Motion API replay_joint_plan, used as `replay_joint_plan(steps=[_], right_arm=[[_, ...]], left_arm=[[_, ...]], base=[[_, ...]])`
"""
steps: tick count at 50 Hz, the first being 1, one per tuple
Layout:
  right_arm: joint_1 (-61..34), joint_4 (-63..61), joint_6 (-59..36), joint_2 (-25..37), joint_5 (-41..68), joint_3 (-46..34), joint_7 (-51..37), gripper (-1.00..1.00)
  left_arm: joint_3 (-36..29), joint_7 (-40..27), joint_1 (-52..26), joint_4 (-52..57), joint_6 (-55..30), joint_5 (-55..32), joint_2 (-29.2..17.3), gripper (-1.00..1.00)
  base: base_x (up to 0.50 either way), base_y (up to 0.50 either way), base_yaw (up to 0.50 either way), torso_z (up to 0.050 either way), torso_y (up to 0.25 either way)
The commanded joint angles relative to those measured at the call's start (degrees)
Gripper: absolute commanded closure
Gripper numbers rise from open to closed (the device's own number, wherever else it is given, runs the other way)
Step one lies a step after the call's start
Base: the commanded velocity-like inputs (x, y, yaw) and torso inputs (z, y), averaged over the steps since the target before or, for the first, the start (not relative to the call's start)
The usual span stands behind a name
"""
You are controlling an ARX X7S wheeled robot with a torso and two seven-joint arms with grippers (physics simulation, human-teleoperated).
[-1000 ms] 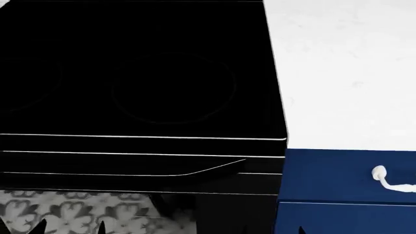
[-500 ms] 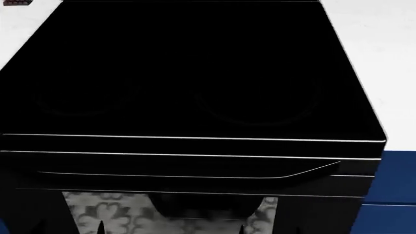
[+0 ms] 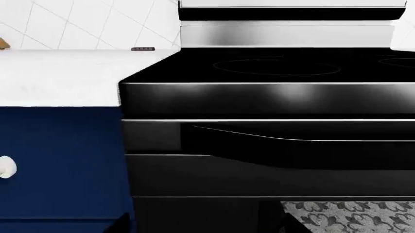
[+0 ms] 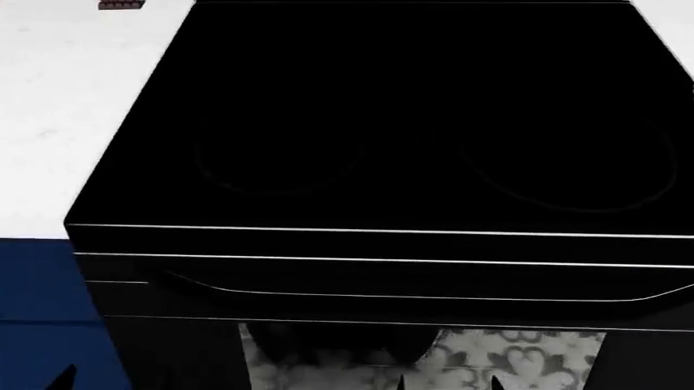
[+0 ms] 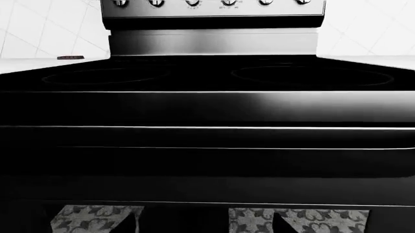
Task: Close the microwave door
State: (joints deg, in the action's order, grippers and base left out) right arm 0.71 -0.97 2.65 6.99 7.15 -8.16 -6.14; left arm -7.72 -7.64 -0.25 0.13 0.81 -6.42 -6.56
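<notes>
Stove (image 4: 412, 146) fills the head view — a black glass cooktop with faint burner rings, its oven handle (image 4: 412, 294) running across at 6 o'clock. White counter (image 4: 65, 122) lies at 9 o'clock, blue cabinet (image 4: 44, 301) at 8 o'clock, patterned floor (image 4: 509, 357) at 6. A small dark object (image 4: 120, 5) sits at 11 o'clock. No microwave shows in any view; grippers are only dark tips at the frame edges — jaw state cannot be told.

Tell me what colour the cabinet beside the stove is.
Dark blue. The cabinet left of the black stove, under the white counter, shows best in the left wrist view.
</notes>
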Motion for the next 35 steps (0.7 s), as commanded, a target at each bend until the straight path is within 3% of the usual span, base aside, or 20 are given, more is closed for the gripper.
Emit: replay_joint_plan(steps=[1, 35], right_arm=[[-0.06, 0.16, 0.28, 0.56, 0.5, -0.61, -0.56, -1.0], [-0.35, 0.37, 0.53, 1.73, 1.59, -2.07, -1.97, -1.0]], left_arm=[[-0.68, -0.63, -0.09, -0.07, 0.14, -0.55, -0.55, -1.0], [-2.21, -2.17, -0.13, 0.03, 0.55, -1.78, -1.86, -1.0]], base=[[0.0, 0.5, 0.0, 0.0, 0.0], [0.0, 0.5, 0.0, 0.0, 0.0]])
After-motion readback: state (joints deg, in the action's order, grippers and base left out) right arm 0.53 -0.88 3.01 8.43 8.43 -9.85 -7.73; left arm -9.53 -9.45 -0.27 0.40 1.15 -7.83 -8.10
